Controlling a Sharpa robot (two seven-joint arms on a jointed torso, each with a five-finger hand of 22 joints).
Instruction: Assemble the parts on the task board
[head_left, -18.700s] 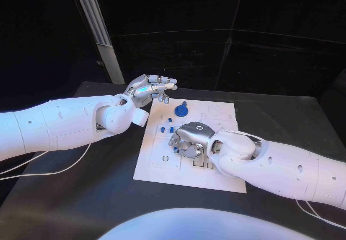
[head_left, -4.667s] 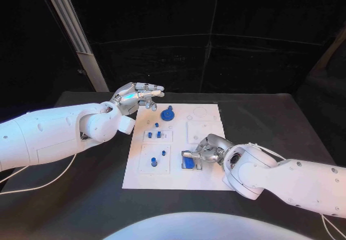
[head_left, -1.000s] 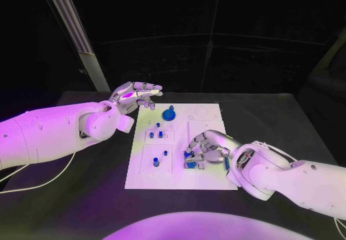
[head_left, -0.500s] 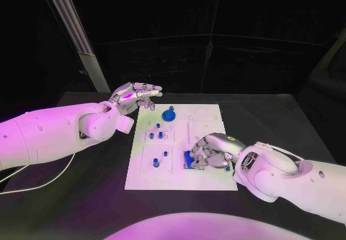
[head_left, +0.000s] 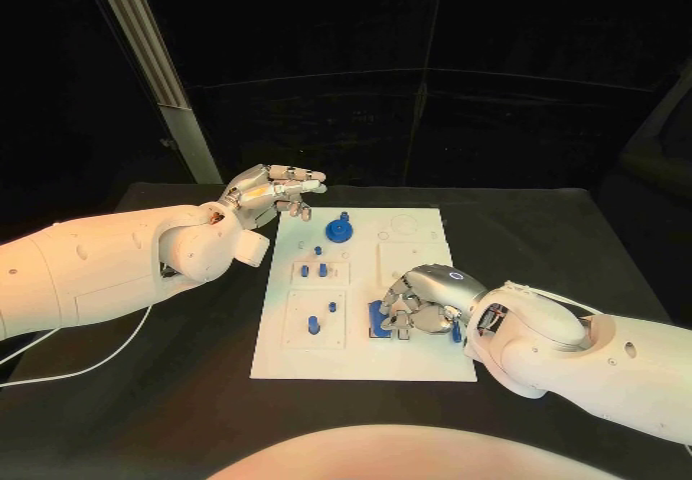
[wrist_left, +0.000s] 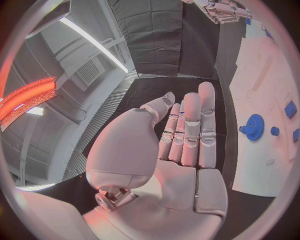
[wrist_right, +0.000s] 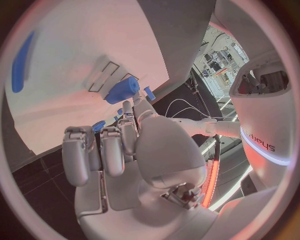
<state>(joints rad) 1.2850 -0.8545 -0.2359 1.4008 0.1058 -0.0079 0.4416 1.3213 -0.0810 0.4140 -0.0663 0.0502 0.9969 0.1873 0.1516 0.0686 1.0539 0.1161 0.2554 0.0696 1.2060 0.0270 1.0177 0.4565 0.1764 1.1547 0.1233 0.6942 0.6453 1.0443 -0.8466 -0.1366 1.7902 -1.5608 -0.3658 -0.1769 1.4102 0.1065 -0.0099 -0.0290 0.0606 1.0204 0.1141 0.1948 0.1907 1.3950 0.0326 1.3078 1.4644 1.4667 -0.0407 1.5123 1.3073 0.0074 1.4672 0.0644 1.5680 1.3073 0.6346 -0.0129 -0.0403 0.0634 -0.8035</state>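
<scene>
Your right robot hand (head_left: 420, 303) pinches a blue part (head_left: 378, 319) over the task board (head_left: 361, 360); lower it squarely. Left robot hand (head_left: 274, 190) hovers open.

Setting: robotics lab or test cell. Evidence: matte black counter (head_left: 159, 400) enclosed by black curtain walls (head_left: 433, 110); bare metal upright post (head_left: 170, 95); ceiling strip light (wrist_left: 94, 45); white cables (head_left: 87, 345) trailing across counter.

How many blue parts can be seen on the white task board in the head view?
About 8: a gear at the far end, a dot, two pegs, a peg and dot nearer, two pieces at the right robot hand, which may hide more.
</scene>
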